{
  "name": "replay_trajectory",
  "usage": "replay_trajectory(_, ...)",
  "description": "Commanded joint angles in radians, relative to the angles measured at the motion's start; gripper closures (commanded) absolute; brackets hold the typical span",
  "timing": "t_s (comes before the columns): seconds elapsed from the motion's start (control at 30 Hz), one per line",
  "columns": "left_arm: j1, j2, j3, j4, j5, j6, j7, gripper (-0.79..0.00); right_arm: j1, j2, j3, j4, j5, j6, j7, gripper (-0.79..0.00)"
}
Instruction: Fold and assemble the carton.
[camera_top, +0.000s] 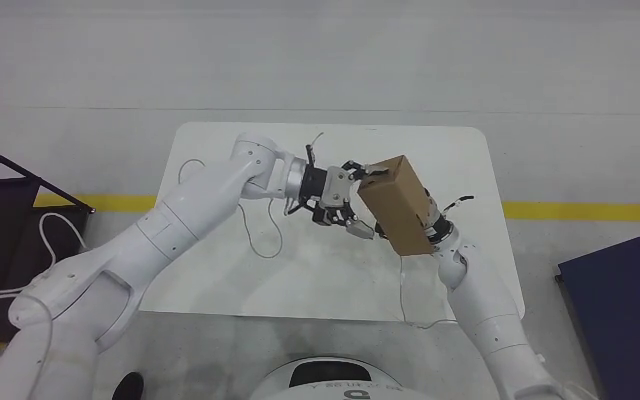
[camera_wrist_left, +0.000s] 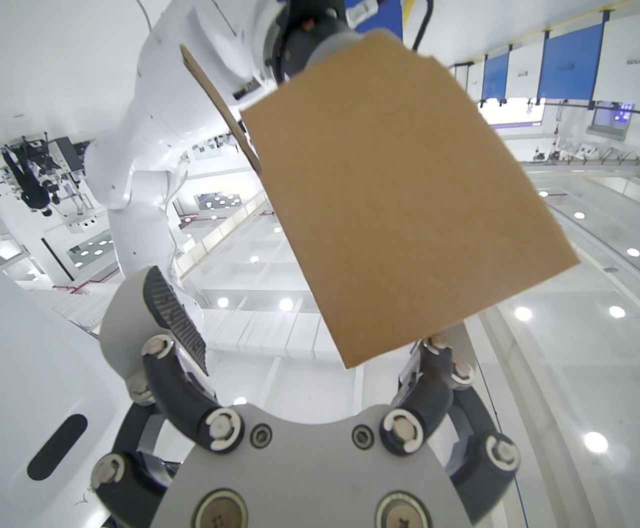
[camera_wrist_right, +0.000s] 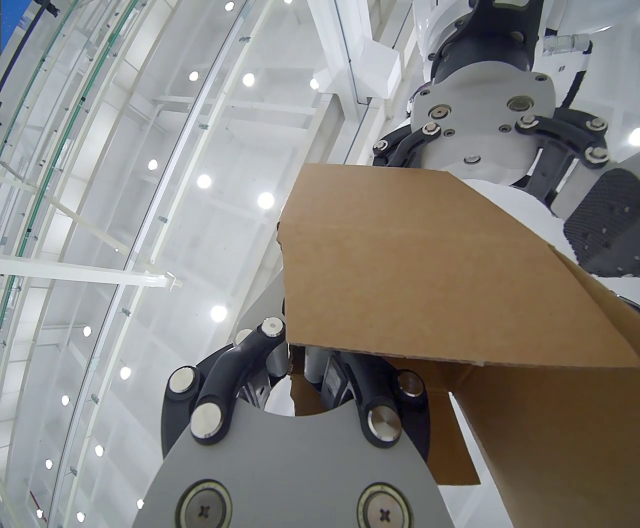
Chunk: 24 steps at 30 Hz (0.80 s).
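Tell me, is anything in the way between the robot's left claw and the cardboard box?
Nothing visible is in the way. The left gripper is open right at the carton, whose corner pokes between its fingers. The right gripper holds the carton above the table.

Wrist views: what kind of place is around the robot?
Probably a large industrial hall or test lab: a high white ceiling with rows of round lights, curved glass railings, and a yellow floor line beside the table.
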<state>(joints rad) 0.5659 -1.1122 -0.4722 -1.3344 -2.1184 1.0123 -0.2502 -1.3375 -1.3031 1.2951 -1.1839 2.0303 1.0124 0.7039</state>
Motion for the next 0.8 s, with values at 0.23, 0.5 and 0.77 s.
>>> replay_trajectory(0.23,0.022,0.04,-0.088,0.008,-0.033,0.0,-0.07,-0.785,-0.008,0.006,0.012,-0.015,-0.013,0.0,-0.005,0.0)
replay_trajectory(0.5,0.087,0.103,-0.25,0.076,-0.055,0.0,-0.11,-0.785,-0.011,0.009,0.022,-0.022,-0.016,0.0,-0.01,0.0)
replay_trajectory(0.77,0.179,0.155,-0.428,0.092,0.024,-0.102,-0.083,-0.785,-0.005,0.011,0.011,-0.033,-0.085,-0.049,-0.088,0.0)
